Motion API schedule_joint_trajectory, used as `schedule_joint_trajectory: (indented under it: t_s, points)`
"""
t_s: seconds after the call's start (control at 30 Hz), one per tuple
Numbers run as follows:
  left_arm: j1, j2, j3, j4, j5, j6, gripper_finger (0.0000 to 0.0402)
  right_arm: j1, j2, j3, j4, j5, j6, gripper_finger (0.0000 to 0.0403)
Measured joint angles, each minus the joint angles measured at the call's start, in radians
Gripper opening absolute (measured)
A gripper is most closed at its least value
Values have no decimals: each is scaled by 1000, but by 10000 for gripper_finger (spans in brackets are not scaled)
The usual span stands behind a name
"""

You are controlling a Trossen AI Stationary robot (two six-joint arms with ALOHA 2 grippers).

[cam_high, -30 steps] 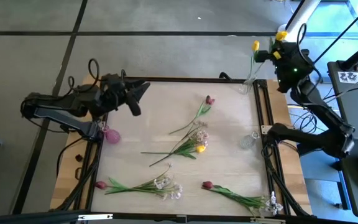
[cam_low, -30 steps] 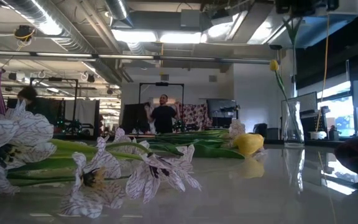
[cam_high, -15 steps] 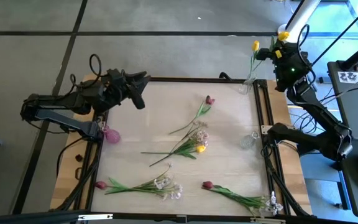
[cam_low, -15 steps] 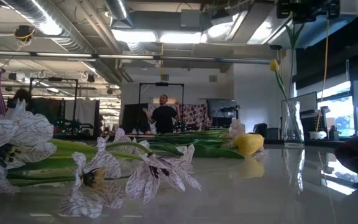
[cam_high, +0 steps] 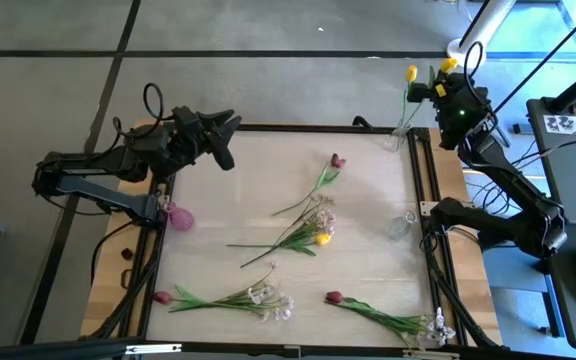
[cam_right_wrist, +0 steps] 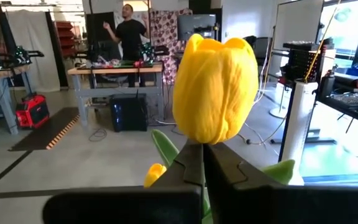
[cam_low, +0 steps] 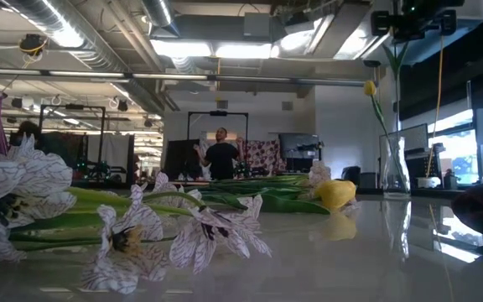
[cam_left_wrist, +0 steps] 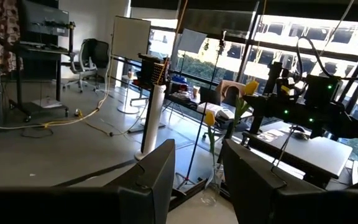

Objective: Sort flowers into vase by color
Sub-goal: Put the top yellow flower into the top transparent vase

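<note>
Since a second earlier, my right arm swung further toward the table's far right corner, and my left gripper [cam_high: 230,124] stayed roughly level over the far left edge. Left fingers [cam_left_wrist: 157,180] stood apart, nothing between them. Right gripper [cam_high: 434,86] hung above the clear vase [cam_high: 400,133] at that corner, jaws pinched together on the stem of a yellow tulip [cam_right_wrist: 215,87], bloom sitting just past the fingertips. Another yellow tulip [cam_high: 411,73] already stood in that vase. Second clear vase [cam_high: 398,227] sat at the right edge, purple vase [cam_high: 178,217] at the left edge. Loose flowers lay mid-table: a dark red tulip [cam_high: 337,160], a yellow one with white sprays [cam_high: 322,238], two more red ones [cam_high: 333,297] along the near edge.
</note>
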State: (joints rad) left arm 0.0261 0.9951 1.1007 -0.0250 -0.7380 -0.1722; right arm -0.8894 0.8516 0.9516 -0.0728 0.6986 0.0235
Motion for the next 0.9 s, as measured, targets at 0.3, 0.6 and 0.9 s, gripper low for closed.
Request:
schedule_joint_trajectory:
  t_s: [0.3,0.6,0.9]
  points:
    - [23,0,0,-1,-2,-9,131,0,0,0,-52,16,17,28]
    - [35,0,0,0,0,-8,131,1,1,0,-154,16,111,114]
    - [29,-18,0,-13,202,-67,131,87,1,0,-208,25,165,202]
